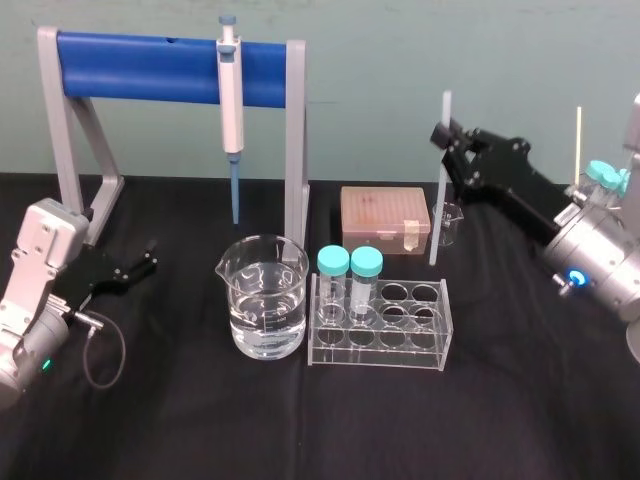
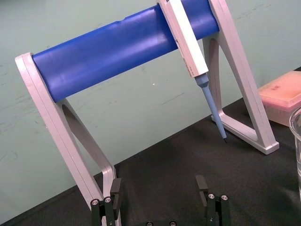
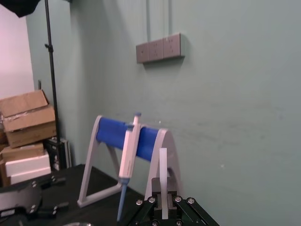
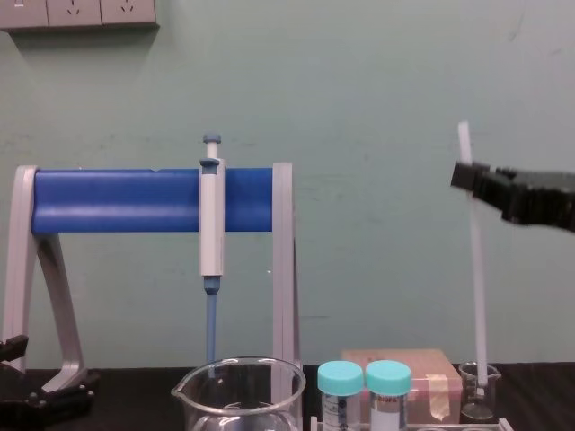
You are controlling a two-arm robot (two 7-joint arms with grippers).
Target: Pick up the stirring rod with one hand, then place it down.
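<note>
Left end effector [image 1: 148, 259] is parked low on the far-left counter [image 1: 520, 400], fingers spread and holding nothing, well apart from the rod. The pipette [image 1: 231, 100] hangs on the blue stand [image 1: 150, 65] and isn't part of this job.

The stirring rod [image 1: 439, 200] is right of centre and stands nearly upright, with its top leaning slightly right in the head view. Its lower end is down by the small beaker [image 1: 450, 225]. Can't tell if the tip is inside the beaker, beside it, or touching the counter.

Right end effector [image 1: 447, 135] comes in from the right, raised above the counter. It is pinched on the rod close to the top, leaving a short stub above the jaws.

Key relation: the grip point is high and nearly the whole rod hangs below it, long axis vertical. The pick looks done and the place is pending. The right arm owns the move, and the rod probably has to tip toward horizontal or go straight down, with the free lower end kept off the small beaker.
</note>
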